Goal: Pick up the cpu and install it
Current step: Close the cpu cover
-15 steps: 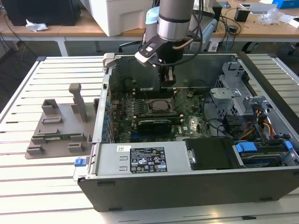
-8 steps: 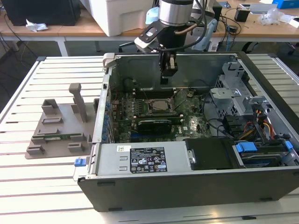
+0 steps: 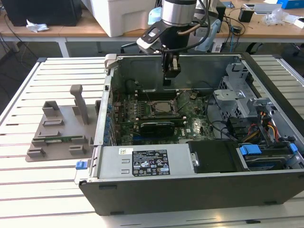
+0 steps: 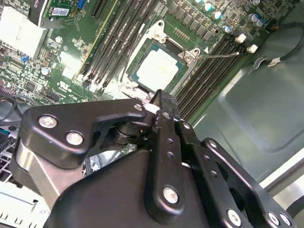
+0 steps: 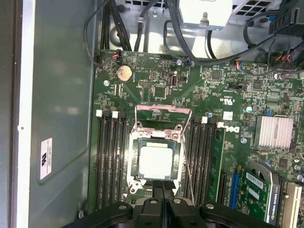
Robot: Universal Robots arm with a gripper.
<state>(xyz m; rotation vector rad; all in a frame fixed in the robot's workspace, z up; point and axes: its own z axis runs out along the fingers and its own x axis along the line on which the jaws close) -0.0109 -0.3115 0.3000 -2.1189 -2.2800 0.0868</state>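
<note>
The cpu (image 3: 163,107) lies flat in its socket on the green motherboard (image 3: 194,124) inside the open computer case, silver top up. Both wrist views look down on the cpu (image 4: 157,70) (image 5: 156,161), seated in the socket frame with the load plate (image 5: 161,110) swung up and the thin lever (image 5: 188,164) standing free. My gripper (image 3: 167,80) hangs above the socket, slightly toward the case's back wall. Its black fingertips (image 5: 162,184) (image 4: 160,95) are pressed together with nothing between them, clear of the chip.
A grey plastic tray (image 3: 59,133) sits on the slatted table at the exterior view's left. Inside the case are a black finned card (image 3: 156,126), memory slots (image 5: 107,161), a power supply (image 3: 142,161), a drive cage (image 3: 232,95) and loose cables (image 3: 263,126).
</note>
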